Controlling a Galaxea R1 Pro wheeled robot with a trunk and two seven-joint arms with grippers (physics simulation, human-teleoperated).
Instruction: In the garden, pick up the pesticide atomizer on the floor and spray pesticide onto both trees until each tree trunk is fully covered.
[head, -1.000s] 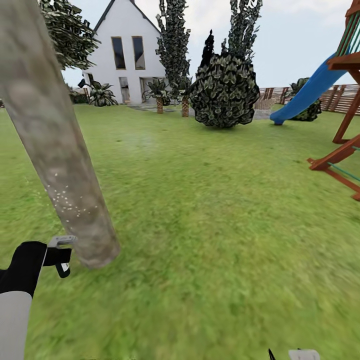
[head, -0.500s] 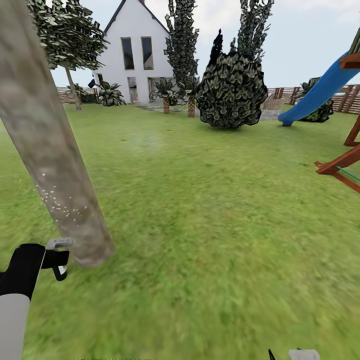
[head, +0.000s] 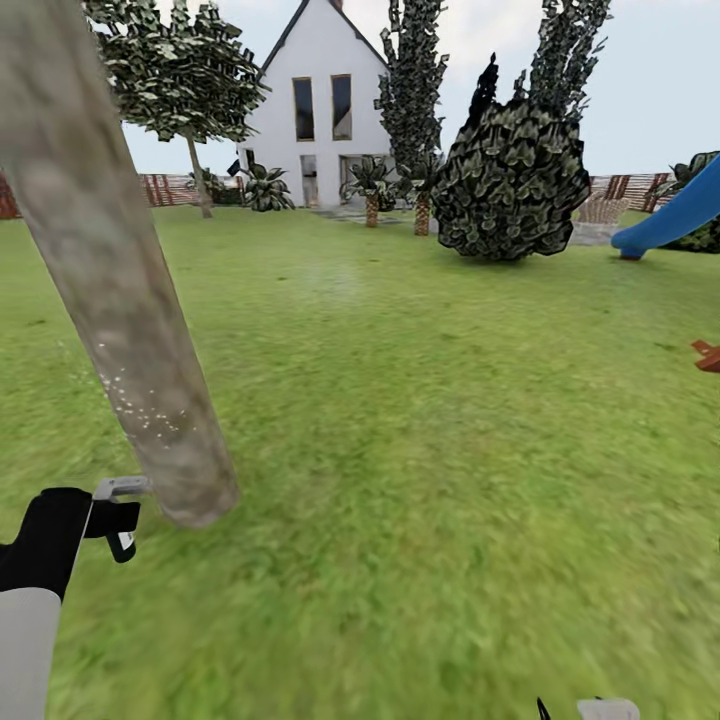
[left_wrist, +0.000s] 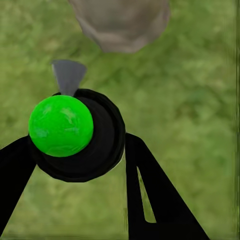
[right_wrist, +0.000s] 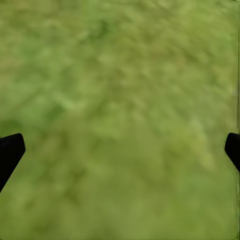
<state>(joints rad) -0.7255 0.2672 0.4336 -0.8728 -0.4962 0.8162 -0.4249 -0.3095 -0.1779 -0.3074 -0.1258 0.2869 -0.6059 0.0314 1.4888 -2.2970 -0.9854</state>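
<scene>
Panned leftward since the earlier frames, sliding house (head: 318, 110), bush (head: 512, 180) and slide (head: 668, 218) to the right, nothing itself moved. From the head: left tool (head: 118, 518) low beside the base of the tree trunk (head: 120, 300), white specks on the bark. Along the left wrist: left tool (left_wrist: 75, 165) clenched on the pesticide atomizer (left_wrist: 80, 137), dark round body, bright green spot, grey nozzle aimed at the trunk base. Along the right wrist: right tool (right_wrist: 120, 150) spread wide over blurry grass floor (right_wrist: 120, 100).
</scene>
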